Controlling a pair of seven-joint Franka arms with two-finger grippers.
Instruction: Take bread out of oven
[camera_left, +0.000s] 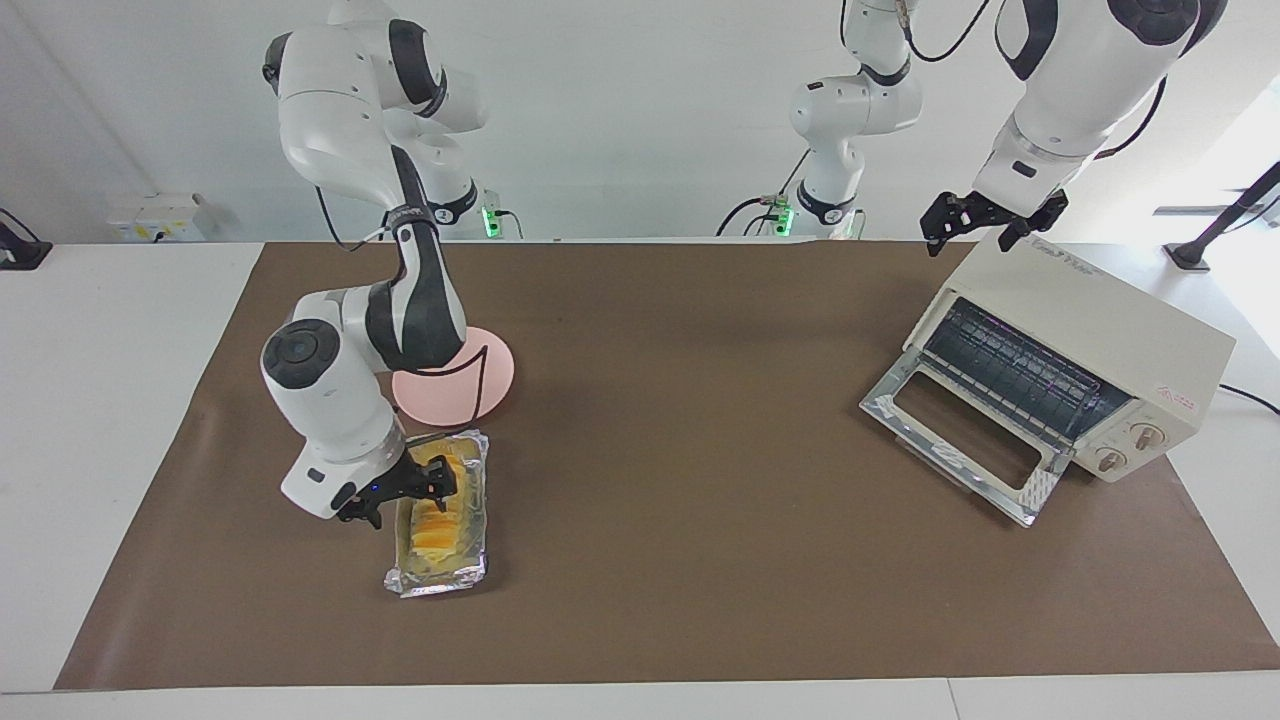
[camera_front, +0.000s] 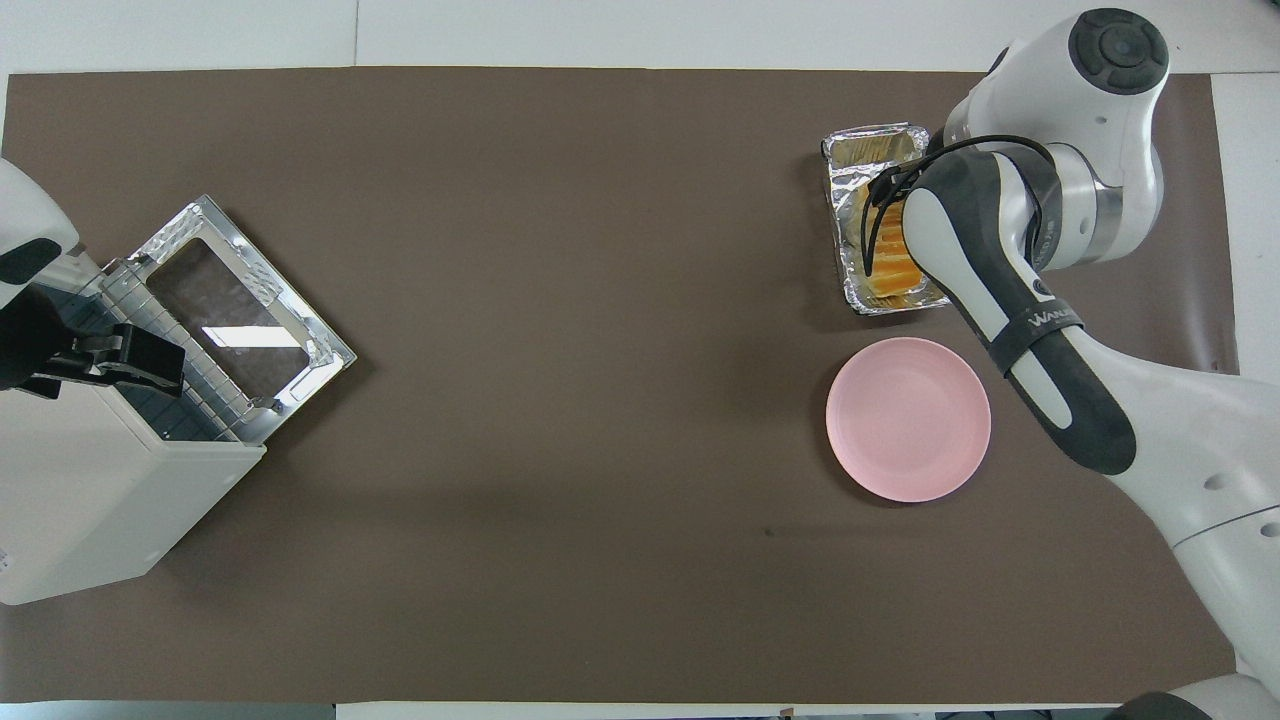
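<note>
The yellow-orange bread (camera_left: 440, 525) lies in a crinkled silver foil tray (camera_left: 436, 582) on the brown mat, toward the right arm's end of the table. My right gripper (camera_left: 425, 487) is low over the bread. In the overhead view my right arm hides most of that gripper and part of the bread (camera_front: 885, 270). The cream-white oven (camera_left: 1090, 320) stands at the left arm's end with its glass door (camera_left: 950, 435) dropped open and only its bare wire rack (camera_left: 1010, 370) showing inside. My left gripper (camera_left: 990, 225) waits open above the oven's top.
A pink plate (camera_left: 485, 385) lies on the mat beside the foil tray, nearer the robots; it also shows in the overhead view (camera_front: 908, 418). The brown mat (camera_left: 680, 420) covers the table between tray and oven.
</note>
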